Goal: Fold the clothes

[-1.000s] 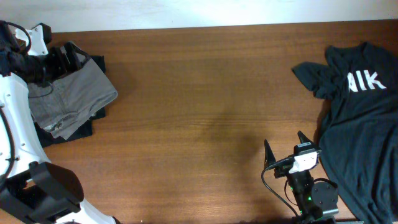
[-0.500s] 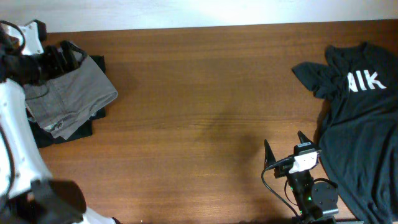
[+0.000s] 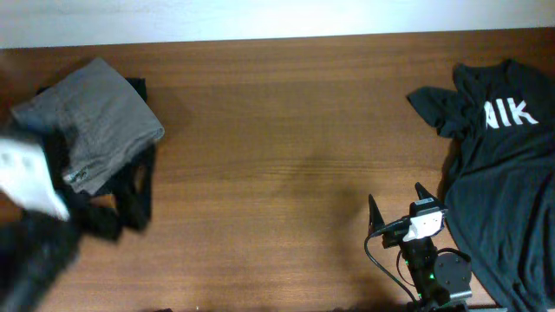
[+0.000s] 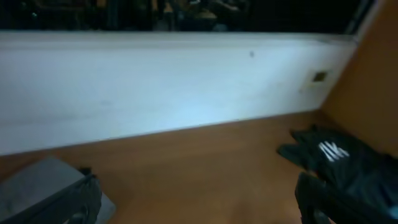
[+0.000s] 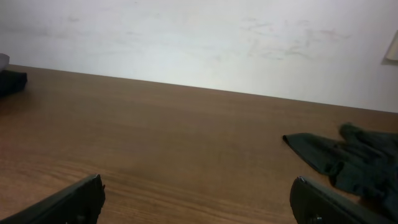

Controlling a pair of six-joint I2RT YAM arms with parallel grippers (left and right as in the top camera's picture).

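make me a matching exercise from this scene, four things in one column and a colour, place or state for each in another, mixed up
Things:
1. shorts
2. t-shirt
3. right gripper
4. table

Descriptions:
a. dark with white letters, at the right side
b. brown wood
c. grey, lying at the far left
d. open, holding nothing, near the front edge

Pairs: 1-c, 2-a, 3-d, 4-b

Dark shirt (image 3: 512,199), white letters, crumpled on right side of brown table (image 3: 286,156). White wall (image 5: 199,37) far behind.
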